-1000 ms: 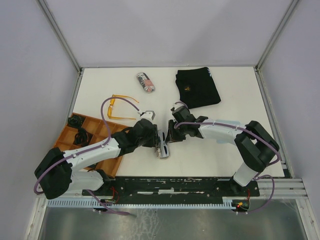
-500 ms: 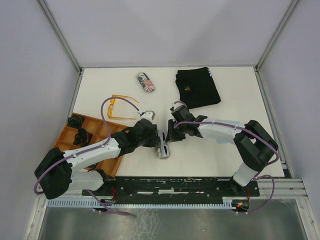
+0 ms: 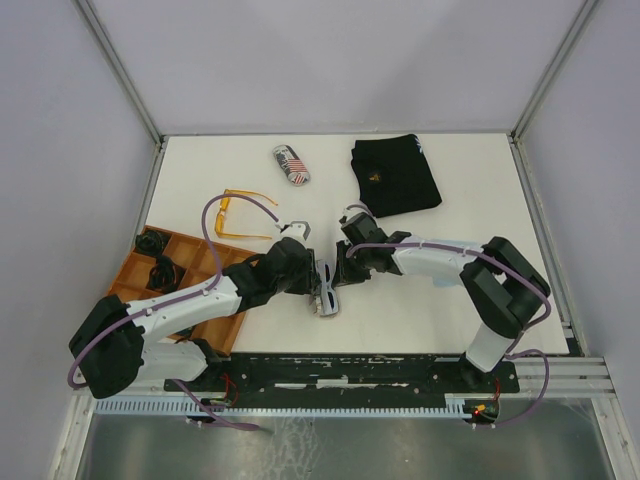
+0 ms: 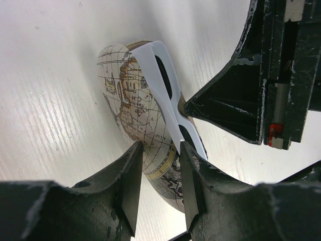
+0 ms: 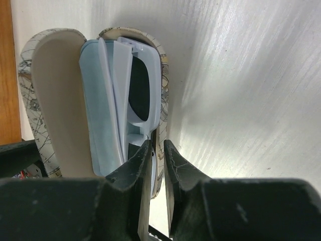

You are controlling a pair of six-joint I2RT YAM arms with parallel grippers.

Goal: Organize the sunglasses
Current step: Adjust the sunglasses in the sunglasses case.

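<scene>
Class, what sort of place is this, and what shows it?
Probably a robot test cell: two robot arms bolted at a white table, plain pale walls enclosing it, a compartmented orange tray.

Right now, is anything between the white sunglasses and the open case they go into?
Nothing visible. The white sunglasses already lie folded inside the map-printed case, on the light blue cloth, with the lid swung open to one side. The right fingers straddle the case's near rim beside the frame.

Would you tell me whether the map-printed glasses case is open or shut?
Open: the case has its lid swung aside, white sunglasses inside.
</scene>
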